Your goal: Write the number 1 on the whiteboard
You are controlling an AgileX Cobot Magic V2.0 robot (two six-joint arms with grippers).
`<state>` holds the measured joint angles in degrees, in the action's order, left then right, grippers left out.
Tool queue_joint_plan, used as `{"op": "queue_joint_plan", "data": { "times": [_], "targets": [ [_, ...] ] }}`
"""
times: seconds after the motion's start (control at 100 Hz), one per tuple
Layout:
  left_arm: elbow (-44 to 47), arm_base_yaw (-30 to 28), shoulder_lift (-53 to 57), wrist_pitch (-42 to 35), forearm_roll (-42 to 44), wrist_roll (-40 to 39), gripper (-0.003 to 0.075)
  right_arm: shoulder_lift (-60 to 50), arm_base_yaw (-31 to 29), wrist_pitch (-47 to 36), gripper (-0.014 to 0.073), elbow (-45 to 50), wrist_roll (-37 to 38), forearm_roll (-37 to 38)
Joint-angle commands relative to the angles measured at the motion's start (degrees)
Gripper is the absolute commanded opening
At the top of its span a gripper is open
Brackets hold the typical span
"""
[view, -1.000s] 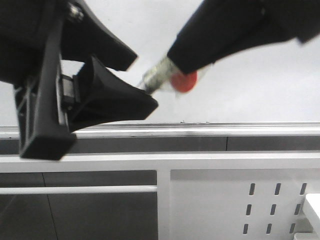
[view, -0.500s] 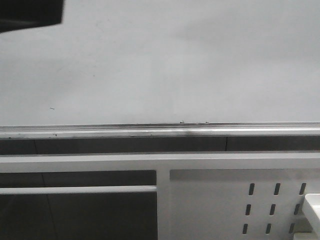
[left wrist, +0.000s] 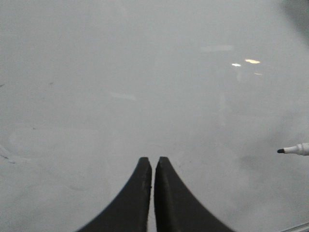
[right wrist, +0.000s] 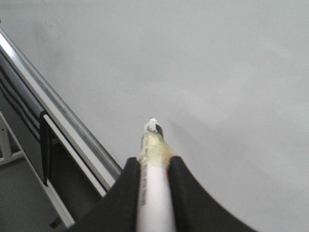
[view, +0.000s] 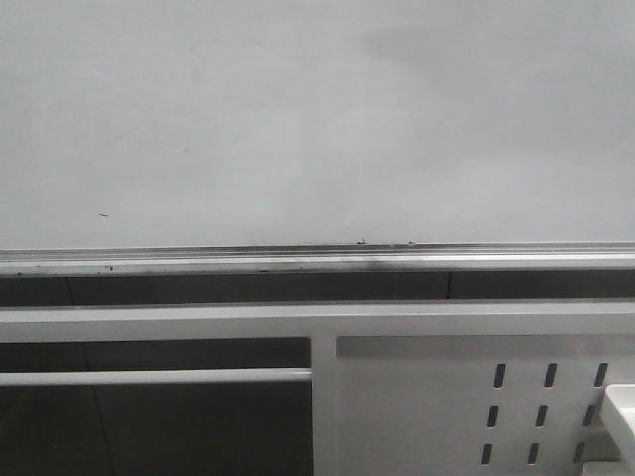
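Observation:
The whiteboard point(view: 317, 119) fills the upper part of the front view, plain white, with its silver ledge point(view: 317, 260) along the lower edge. No black stroke shows on it in any view. Neither arm is in the front view. In the right wrist view my right gripper point(right wrist: 154, 162) is shut on the white marker pen point(right wrist: 153, 193), its dark tip point(right wrist: 154, 126) pointing at the whiteboard point(right wrist: 217, 72). In the left wrist view my left gripper point(left wrist: 151, 160) is shut and empty, facing the whiteboard point(left wrist: 145, 72); the marker tip point(left wrist: 292, 150) shows at the edge of that view.
Below the ledge runs a white frame rail point(view: 317, 319). A white perforated panel with slots point(view: 476, 407) stands at the lower right. The ledge also shows in the right wrist view point(right wrist: 58, 111).
Both arms and the marker with the red ball, which filled the front view a second ago, have moved up out of that view; the board now shows bare.

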<state>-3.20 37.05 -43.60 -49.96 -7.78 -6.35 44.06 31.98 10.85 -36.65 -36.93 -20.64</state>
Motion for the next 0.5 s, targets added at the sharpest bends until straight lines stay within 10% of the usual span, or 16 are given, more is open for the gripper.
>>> {"op": "queue_joint_plan", "data": {
  "times": [0.0,0.49],
  "targets": [
    [-1.4,-0.1,-0.1,-5.3,-0.2,-0.7,-0.0020,2.3,-0.5,-7.3,-0.0069,-1.5,0.2,-0.7],
    [-1.4,-0.1,-0.1,-8.2,-0.4,-0.7,-0.0020,18.9,-5.3,-12.9,-0.0069,-1.4,0.2,-2.9]
  ]
}}
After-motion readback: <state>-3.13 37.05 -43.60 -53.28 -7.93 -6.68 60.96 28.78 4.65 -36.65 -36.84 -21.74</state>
